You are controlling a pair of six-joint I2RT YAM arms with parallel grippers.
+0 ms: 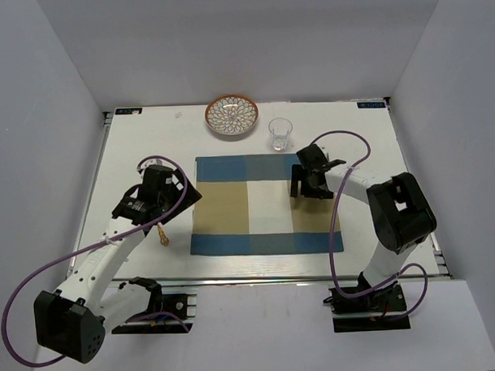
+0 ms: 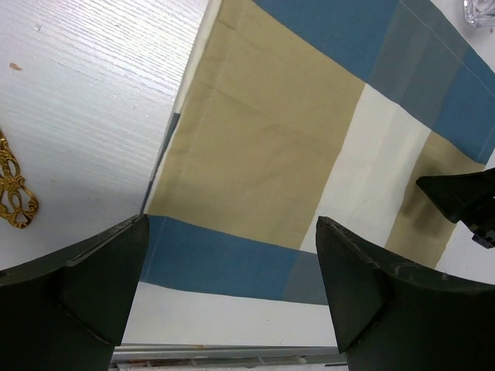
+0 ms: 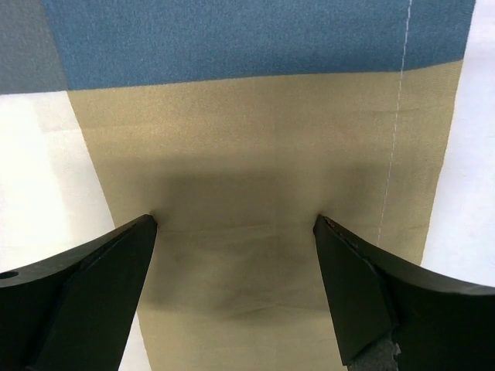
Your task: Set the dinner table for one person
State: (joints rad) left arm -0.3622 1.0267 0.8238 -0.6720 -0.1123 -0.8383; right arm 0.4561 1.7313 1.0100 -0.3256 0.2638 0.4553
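The dinner table (image 1: 140, 140) is a white plank-textured top. On it lies a blue, tan and cream placemat (image 1: 232, 206). My left gripper (image 1: 189, 196) hovers open over the mat's left edge (image 2: 166, 154), nothing between its fingers (image 2: 108, 270). My right gripper (image 1: 300, 186) is open too, its fingertips (image 3: 143, 228) down on the tan patch (image 3: 255, 116) at the mat's right side. A patterned plate (image 1: 231, 116) and a clear glass (image 1: 280, 133) stand behind the mat. A gold utensil (image 1: 163, 235) lies left of the mat, partly under my left arm.
The table's metal rail (image 2: 232, 355) runs along the near edge. White walls close in the back and both sides. Purple cables loop off both arms. In the left wrist view, the gold utensil (image 2: 14, 189) shows at left and the right gripper's tip (image 2: 464, 197) at right.
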